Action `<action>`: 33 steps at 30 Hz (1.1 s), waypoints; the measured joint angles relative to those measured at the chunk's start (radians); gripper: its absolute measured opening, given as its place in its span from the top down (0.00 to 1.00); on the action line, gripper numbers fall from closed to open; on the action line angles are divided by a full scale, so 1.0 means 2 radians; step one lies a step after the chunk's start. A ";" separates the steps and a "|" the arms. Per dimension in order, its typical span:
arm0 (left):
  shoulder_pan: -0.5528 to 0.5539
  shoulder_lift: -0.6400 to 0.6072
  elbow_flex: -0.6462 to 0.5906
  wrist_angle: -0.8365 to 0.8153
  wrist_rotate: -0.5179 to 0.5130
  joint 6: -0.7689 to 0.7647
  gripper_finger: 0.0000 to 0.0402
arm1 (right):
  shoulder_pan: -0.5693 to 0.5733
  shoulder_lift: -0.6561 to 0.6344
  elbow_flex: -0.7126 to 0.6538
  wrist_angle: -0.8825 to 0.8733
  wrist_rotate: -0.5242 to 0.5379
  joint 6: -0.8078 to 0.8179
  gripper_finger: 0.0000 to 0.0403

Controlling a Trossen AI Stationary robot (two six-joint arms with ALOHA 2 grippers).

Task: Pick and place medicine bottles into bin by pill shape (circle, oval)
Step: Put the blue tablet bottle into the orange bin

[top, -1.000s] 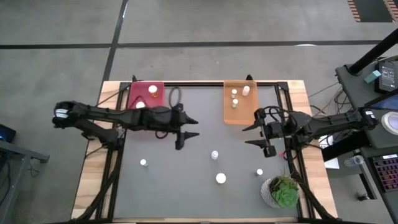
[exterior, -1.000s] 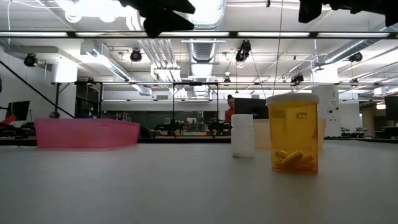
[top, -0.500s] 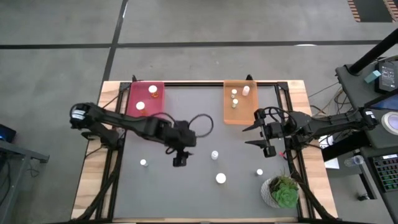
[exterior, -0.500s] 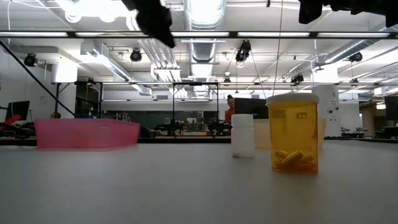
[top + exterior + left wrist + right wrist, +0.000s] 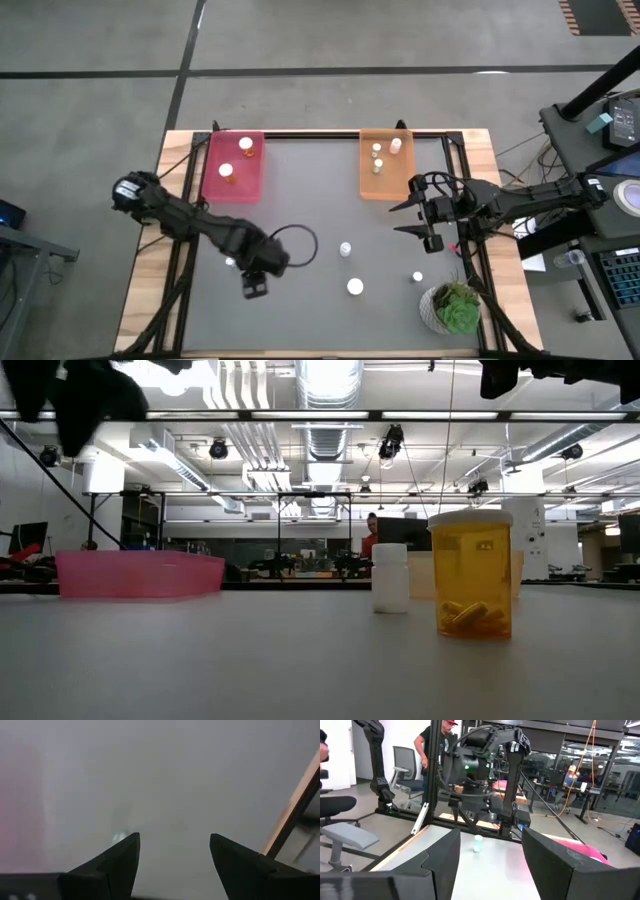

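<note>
My left pincer hangs low over the near-left of the dark table, fingers apart and empty, right beside a small white bottle; three more bottles stand loose toward the near right. My right pincer waits at the right side, also spread and empty. Farther back, the pink tray holds two bottles and the orange tray three
</note>
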 joint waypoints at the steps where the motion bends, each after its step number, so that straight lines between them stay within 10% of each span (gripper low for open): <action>1: -0.010 -0.004 -0.003 -0.008 -0.003 0.002 0.44 | 0.000 0.000 0.000 0.000 0.000 0.000 0.49; 33: -0.084 -0.144 -0.288 0.120 -0.089 -0.092 0.44 | 0.000 0.000 0.000 -0.008 0.001 -0.009 0.49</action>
